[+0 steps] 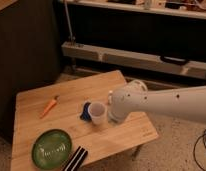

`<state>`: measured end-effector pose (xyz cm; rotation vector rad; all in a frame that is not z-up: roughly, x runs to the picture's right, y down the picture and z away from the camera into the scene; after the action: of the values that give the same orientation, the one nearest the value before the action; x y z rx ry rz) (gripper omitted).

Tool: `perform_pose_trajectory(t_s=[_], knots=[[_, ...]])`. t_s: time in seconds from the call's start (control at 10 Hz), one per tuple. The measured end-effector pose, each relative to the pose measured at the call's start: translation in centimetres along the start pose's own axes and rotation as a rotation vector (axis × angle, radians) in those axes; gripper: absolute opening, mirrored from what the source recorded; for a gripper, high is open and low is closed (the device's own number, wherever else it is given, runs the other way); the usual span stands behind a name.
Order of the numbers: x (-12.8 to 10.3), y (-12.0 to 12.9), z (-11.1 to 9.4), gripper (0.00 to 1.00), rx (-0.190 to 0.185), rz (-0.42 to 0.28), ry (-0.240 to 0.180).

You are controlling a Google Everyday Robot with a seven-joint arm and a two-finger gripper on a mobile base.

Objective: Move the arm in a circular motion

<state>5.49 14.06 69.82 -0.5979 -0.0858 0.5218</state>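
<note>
White arm point(166, 102) reaches left over table point(71, 97), joint beside cup point(97, 112); tool point(114, 119) under joint, grip cannot tell.

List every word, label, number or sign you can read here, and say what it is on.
No text can be read anywhere.
The green plate: pale marks, too blurred to read.
The arm: plain white, no lettering visible.
The tool: out of sight under the arm's rounded end, beside the cup.
</note>
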Motion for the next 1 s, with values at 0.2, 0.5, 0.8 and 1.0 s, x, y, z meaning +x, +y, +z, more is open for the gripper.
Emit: perform_pose_trajectory(t_s=[0.2,0.5,0.8,1.0], knots=[[0.3,-5.5,-1.0,0.03,0.030,0.080,-0.015],[-1.3,-13.6,-2.9,0.03,0.064,0.191,-0.054],[-6.3,-21.5,-5.3,0.03,0.078,0.269,-0.103],[-11.0,-24.5,-5.8,0.03,0.082,0.282,-0.118]])
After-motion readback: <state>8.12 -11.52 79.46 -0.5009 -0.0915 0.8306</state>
